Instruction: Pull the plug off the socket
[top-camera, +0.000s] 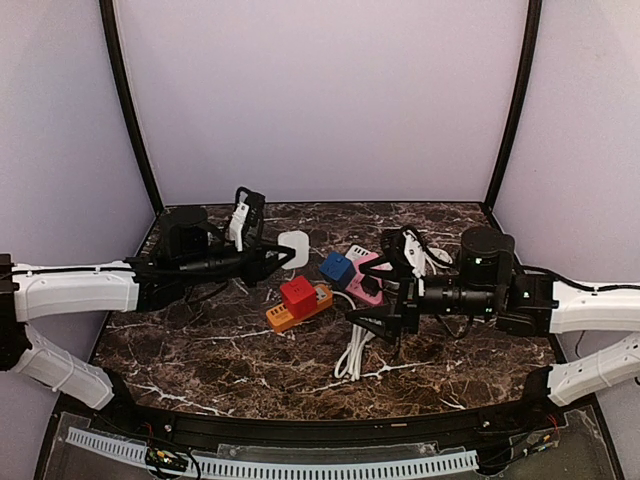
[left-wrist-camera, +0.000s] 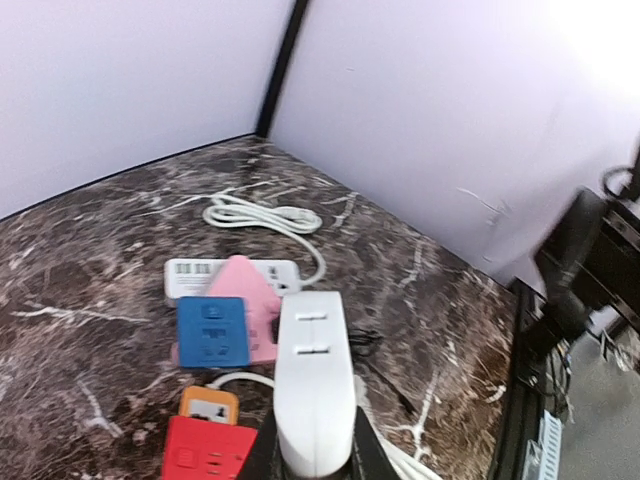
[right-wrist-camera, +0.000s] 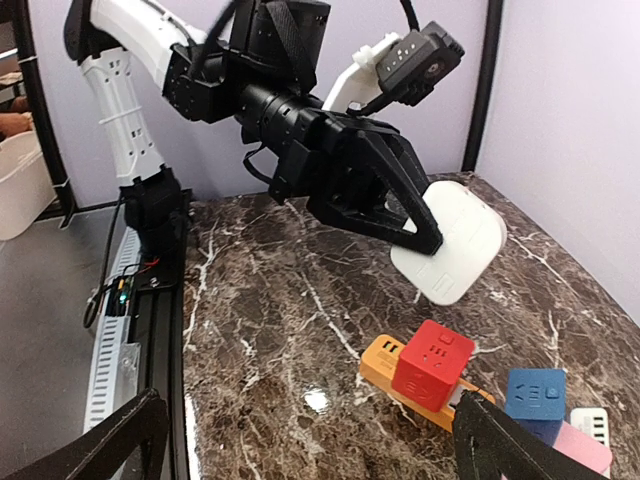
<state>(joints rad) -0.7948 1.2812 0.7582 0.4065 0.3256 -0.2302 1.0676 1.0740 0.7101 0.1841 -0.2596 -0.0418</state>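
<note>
My left gripper (top-camera: 285, 250) is shut on a flat white plug (top-camera: 295, 243), holding it in the air above the marble table, clear of every strip. The left wrist view shows the plug (left-wrist-camera: 313, 380) clamped by its sides between the black fingers (left-wrist-camera: 262, 452). It shows again, tilted, in the right wrist view (right-wrist-camera: 455, 240). An orange socket strip (top-camera: 283, 317) lies below it with a red cube (top-camera: 298, 293) sitting on top. My right gripper (top-camera: 372, 322) stands open just right of that strip (right-wrist-camera: 385, 362), nothing between its fingers (right-wrist-camera: 100, 440).
A blue cube (top-camera: 337, 267) sits on a pink strip (top-camera: 365, 280) behind the orange one. A white strip (left-wrist-camera: 190, 275) and coiled white cable (left-wrist-camera: 260, 215) lie farther back. More white cable (top-camera: 350, 355) trails under my right gripper. Purple walls enclose the table.
</note>
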